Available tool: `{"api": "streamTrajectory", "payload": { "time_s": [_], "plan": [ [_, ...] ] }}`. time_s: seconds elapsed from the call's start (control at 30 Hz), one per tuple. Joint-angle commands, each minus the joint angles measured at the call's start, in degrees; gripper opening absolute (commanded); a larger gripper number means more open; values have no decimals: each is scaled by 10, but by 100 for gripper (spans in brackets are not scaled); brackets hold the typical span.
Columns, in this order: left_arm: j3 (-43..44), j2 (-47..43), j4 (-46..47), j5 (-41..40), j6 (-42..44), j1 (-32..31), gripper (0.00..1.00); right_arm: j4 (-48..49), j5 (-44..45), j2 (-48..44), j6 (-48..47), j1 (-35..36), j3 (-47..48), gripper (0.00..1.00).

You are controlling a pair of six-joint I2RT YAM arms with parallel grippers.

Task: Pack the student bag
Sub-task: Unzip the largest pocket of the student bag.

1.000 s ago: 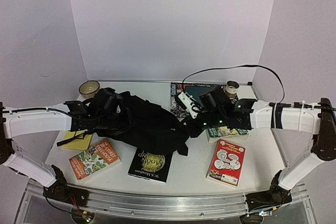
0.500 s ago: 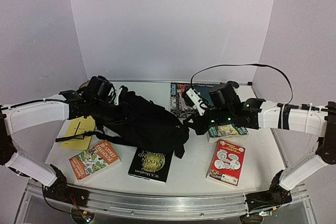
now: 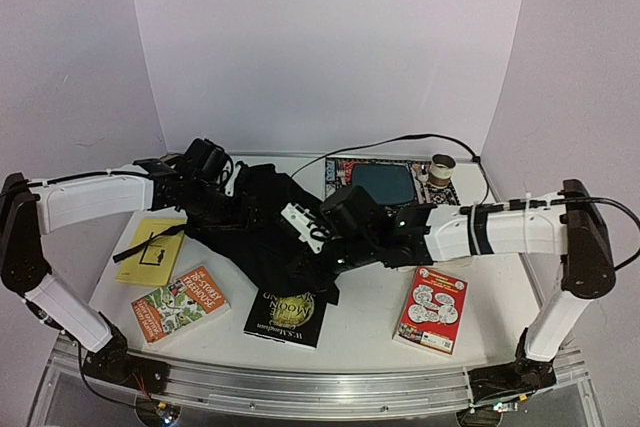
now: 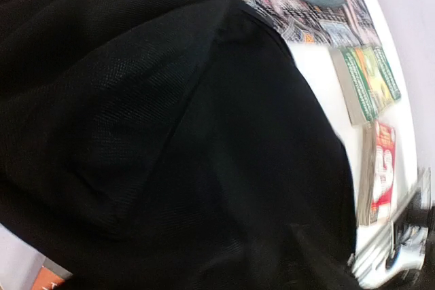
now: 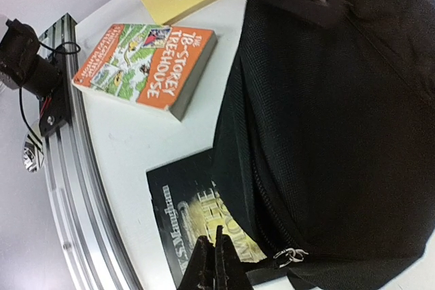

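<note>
The student bag (image 3: pixel 272 232) is a soft black backpack, slumped in the middle of the table. It fills the left wrist view as black mesh fabric (image 4: pixel 170 134). My left gripper (image 3: pixel 230 209) is down against the bag's back left part, its fingers lost against the black cloth. My right gripper (image 5: pixel 212 263) is shut on the bag's zipper pull tab. It hovers at the bag's near edge, over a black book (image 5: pixel 197 222) that is partly under the bag. The metal zipper slider (image 5: pixel 289 256) lies just to the right of its tips.
An orange Treehouse book (image 3: pixel 180 302), the black book (image 3: pixel 285 315) and a red book (image 3: pixel 432 309) lie along the front. A yellow book (image 3: pixel 158 247) is at the left. A patterned book (image 3: pixel 385 182) and a small cup (image 3: pixel 442 165) are at the back right. A green book (image 4: pixel 367 79) is beside the bag.
My right arm has swung left from the bag's right end to its near edge. My left arm has shifted right and back onto the bag, which has slid with it.
</note>
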Motion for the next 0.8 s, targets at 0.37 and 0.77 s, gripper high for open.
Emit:
{"api": "streamTrajectory", "payload": {
  "time_s": [0.37, 0.77],
  "plan": [
    [-174, -216, 20, -68, -340, -15, 97, 62, 4, 98, 11, 18, 109, 0],
    [-225, -166, 145, -107, -459, -140, 76, 62, 7, 96, 2, 18, 106, 0]
  ]
}}
